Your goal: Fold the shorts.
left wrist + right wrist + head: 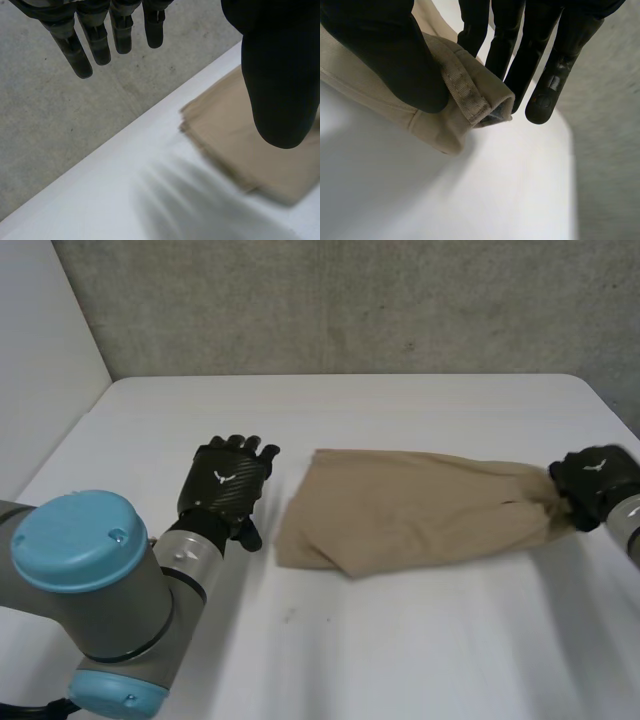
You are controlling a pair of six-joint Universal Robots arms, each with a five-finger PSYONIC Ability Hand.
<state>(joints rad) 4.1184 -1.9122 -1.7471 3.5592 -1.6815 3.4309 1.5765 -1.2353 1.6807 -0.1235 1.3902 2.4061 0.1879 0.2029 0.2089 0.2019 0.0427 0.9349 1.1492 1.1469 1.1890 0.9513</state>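
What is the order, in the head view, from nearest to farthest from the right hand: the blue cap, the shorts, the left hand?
1. shorts: their end is pinched in the right hand.
2. left hand: open, past the shorts' other end.
3. blue cap: farthest, on the left arm.

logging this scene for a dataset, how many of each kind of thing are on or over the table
shorts: 1, tan
hands: 2, left hand open beside the shorts, right hand pinching one end of them
table: 1, white
total: 4
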